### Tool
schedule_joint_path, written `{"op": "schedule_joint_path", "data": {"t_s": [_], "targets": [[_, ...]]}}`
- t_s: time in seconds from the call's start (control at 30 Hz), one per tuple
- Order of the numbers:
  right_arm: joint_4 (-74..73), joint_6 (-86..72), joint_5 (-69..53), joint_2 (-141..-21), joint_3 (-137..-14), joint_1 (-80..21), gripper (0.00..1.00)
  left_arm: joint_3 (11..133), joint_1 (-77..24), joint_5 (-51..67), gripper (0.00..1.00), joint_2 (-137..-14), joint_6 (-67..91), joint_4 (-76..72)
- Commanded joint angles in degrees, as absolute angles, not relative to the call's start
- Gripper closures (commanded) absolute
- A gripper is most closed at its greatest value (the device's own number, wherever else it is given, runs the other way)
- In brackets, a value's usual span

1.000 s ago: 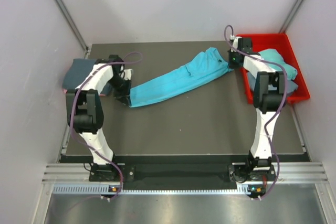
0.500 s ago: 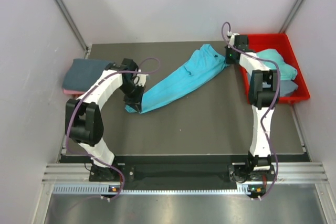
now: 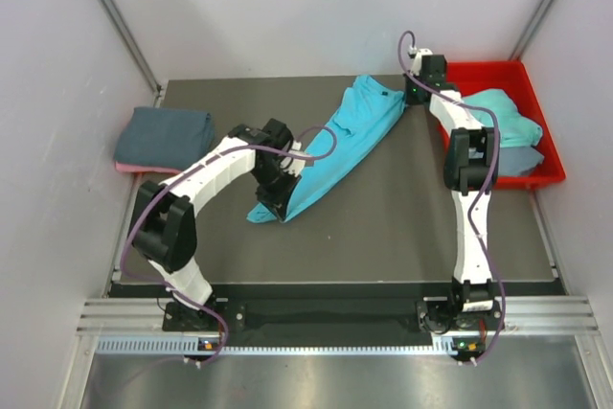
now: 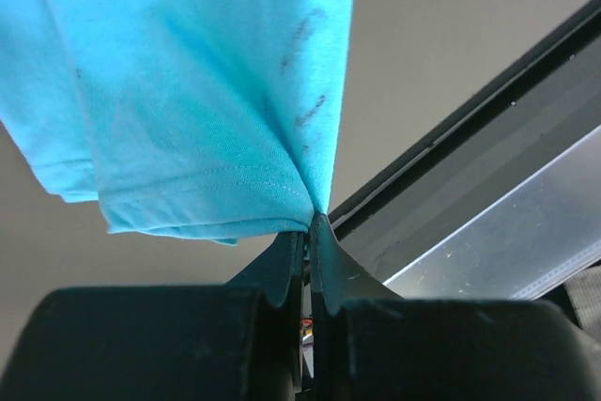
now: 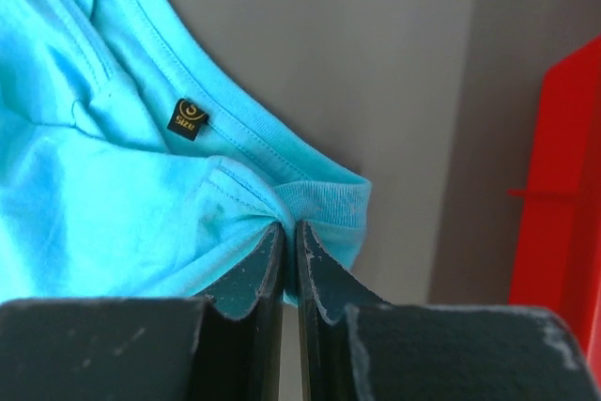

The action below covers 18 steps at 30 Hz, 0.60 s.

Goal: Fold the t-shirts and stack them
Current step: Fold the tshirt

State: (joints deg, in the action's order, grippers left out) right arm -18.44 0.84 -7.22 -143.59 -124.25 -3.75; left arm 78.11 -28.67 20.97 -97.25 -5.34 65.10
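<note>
A turquoise t-shirt (image 3: 337, 144) hangs stretched between both grippers, running from the table's middle to its far right. My left gripper (image 3: 278, 200) is shut on its hem corner (image 4: 310, 213). My right gripper (image 3: 410, 95) is shut on its collar end (image 5: 310, 208), near the black label. A folded slate blue-grey t-shirt (image 3: 165, 136) lies at the far left on top of a pink one (image 3: 129, 169), whose edge shows beneath. Another turquoise t-shirt (image 3: 508, 112) lies in the red bin over a blue-grey one (image 3: 525, 158).
The red plastic bin (image 3: 493, 72) stands at the far right corner, beside my right gripper. Grey walls close in the table on three sides. The table's front edge and metal rail (image 4: 488, 194) show close to my left gripper.
My left gripper has carried the shirt's hem rightward and toward the front, away from the folded stack. My right gripper has shifted slightly back and left. The shirt now hangs steeper.
</note>
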Motion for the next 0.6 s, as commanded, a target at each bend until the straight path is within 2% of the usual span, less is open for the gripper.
{"op": "schedule_joint_path", "data": {"t_s": [0.0,0.23,0.57], "targets": [[-13.7,0.4,-6.9,-144.9,-129.1,-4.7,0.93,79.3,-31.2,22.4,1.00,-95.5,-6.7,66.4],[-14.5,-2.8,-8.9,-148.9,-136.7,-5.9,0.93,86.6,-38.7,21.6,1.00,-102.0,-7.8,66.8],[-12.2,-4.7,-9.8,-149.7,-138.1,-4.9,0.93,94.5,-49.8,17.5,1.00,-109.5,-9.6,65.7]]}}
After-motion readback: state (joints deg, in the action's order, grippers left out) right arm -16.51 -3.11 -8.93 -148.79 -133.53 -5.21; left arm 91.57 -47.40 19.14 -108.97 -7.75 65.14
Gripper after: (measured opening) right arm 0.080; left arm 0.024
